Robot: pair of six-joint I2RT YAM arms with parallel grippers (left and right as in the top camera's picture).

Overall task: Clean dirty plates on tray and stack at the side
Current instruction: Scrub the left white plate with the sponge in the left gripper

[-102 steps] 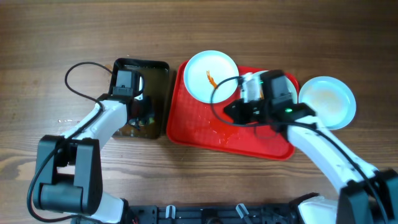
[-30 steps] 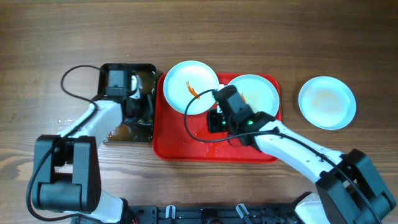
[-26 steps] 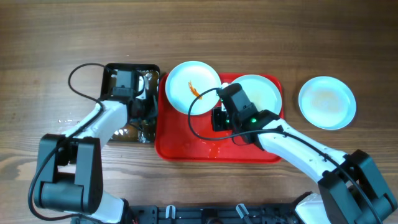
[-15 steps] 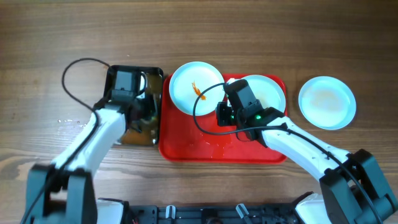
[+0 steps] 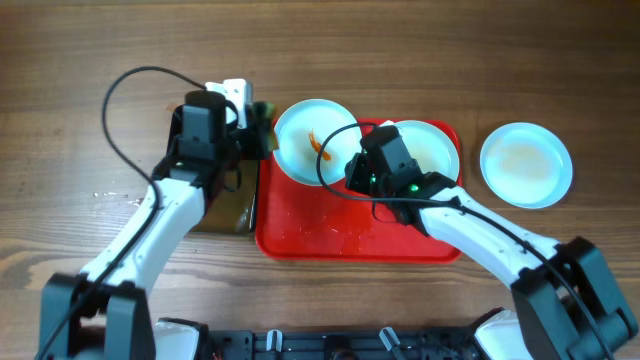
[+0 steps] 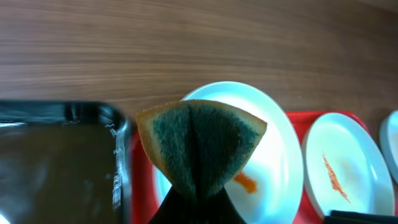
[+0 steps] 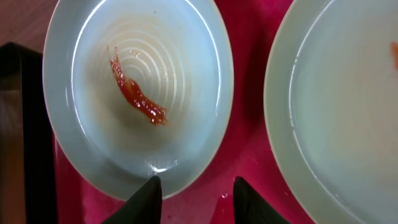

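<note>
1 red tray (image 5: 330,225) lies mid-table, its base glistening wet in the right wrist view. The black tray (image 6: 62,106) sits just beside its left edge.

3 white plates are in view:
- Plate 1 (image 5: 295,150) is smeared. It sits at the red tray's far left corner, with its rim out past the tray edge over the wood.
- Plate 2 (image 5: 440,150) is also streaked orange and lies on the tray just beside plate 1.
- Plate 3 (image 5: 525,165) rests on the table, well apart to the right, with no smear visible.

The left gripper (image 6: 198,202) is clamped on a folded green sponge (image 6: 199,146), held just beside plate 1's left rim; contact cannot be told. The right gripper (image 7: 198,190) has its jaws apart, 1 finger at plate 1's near rim and the other over bare tray. It grips nothing.

Risks, as judged:
- Plate 1 is unsecured and overhanging, so sponge pressure on its far side could tip it or skate it across the wet base.
- The sponge is pinched at 1 edge only and may fold away instead of scrubbing.
- The right arm's cable (image 5: 320,170) loops over plate 1 and may snag the sponge.
- The orange streak (image 7: 137,93) could be spread rather than lifted.
</note>
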